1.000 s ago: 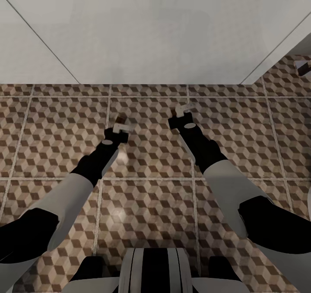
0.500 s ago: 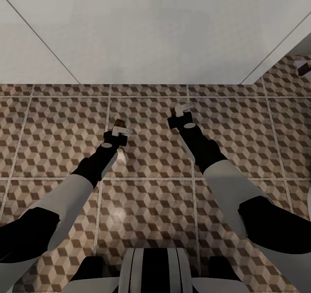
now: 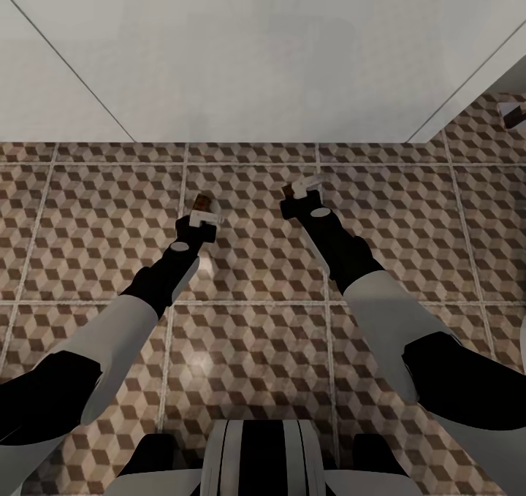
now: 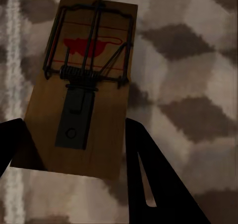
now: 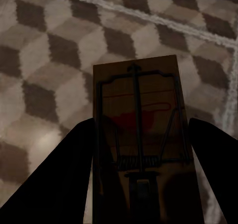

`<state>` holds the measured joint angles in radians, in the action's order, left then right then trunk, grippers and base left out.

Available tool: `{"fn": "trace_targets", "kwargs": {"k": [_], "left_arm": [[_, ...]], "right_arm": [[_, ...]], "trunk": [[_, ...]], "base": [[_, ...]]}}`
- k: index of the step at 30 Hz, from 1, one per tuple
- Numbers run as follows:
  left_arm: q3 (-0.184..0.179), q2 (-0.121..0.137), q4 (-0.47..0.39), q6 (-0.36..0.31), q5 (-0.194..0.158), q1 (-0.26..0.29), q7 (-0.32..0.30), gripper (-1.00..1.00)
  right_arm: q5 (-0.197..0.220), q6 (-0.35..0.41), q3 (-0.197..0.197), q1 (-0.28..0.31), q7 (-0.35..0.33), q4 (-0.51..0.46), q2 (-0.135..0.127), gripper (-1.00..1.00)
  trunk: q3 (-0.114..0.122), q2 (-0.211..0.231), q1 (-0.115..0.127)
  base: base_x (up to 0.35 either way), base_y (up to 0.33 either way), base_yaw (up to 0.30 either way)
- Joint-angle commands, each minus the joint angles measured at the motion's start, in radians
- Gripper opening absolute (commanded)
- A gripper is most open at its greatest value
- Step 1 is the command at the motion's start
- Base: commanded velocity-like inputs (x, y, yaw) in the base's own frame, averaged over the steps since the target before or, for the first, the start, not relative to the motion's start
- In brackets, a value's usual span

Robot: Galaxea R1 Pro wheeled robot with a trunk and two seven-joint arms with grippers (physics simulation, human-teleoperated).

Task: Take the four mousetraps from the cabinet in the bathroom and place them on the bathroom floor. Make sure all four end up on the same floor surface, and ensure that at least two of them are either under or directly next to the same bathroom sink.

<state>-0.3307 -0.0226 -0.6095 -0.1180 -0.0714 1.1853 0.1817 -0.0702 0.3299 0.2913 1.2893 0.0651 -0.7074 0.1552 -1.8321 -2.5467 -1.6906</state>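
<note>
Now each claw carries one trap above the floor [image 3: 256,335]. In the left wrist view, a trap [image 4: 84,85] sits between the two dark fingers [image 4: 148,179] of the left claw [image 4: 82,159]: its near end is pinched between them, and the board runs straight out ahead of the claw, wire side up, with the red mark toward the far end and the spring coil and dark metal plate nearer the fingers. Behind it lies the cube-patterned tile. In the head view the left claw [image 3: 203,211] is clenched on the trap's small brown end [image 3: 202,203], which pokes out just beyond the fingertips.

The right wrist view shows the second trap [image 5: 141,135] held the same way by the right claw [image 5: 141,184], a dark finger [image 5: 64,179] pressed against each long edge, the board reaching forward from the claw with its wire bar and red mark facing the camera. A pale grout line crosses the tile beyond its far end. In the head view the right claw [image 3: 301,187] hangs beside the left one, well apart from it, both over the floor near the foot of a plain white wall [image 3: 256,58]. Whether either trap touches the tile I cannot tell.
</note>
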Motion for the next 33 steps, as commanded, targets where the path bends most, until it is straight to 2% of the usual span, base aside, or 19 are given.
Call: {"fn": "trace_targets", "kwargs": {"k": [1,16,33], "left_arm": [[-0.007,0.001,-0.001,0.003,-0.004,0.000,0.012,-1.00],[-0.008,0.001,-0.001,0.018,-0.004,0.000,0.012,-1.00],[-0.008,0.001,0.000,0.020,-0.004,0.000,0.012,-1.00]], "right_arm": [[-0.007,0.007,0.003,0.000,-0.001,-0.001,0.000,-1.00],[-0.008,0.008,0.002,0.000,-0.010,-0.001,-0.002,-1.00],[-0.008,0.006,0.002,-0.001,-0.010,-0.001,-0.005,-1.00]], "trunk": [[0.000,0.000,0.000],[0.000,0.000,0.000],[0.000,0.000,0.000]], "base": [[0.000,0.000,0.000],[0.004,0.000,0.000],[0.186,0.000,0.000]]}}
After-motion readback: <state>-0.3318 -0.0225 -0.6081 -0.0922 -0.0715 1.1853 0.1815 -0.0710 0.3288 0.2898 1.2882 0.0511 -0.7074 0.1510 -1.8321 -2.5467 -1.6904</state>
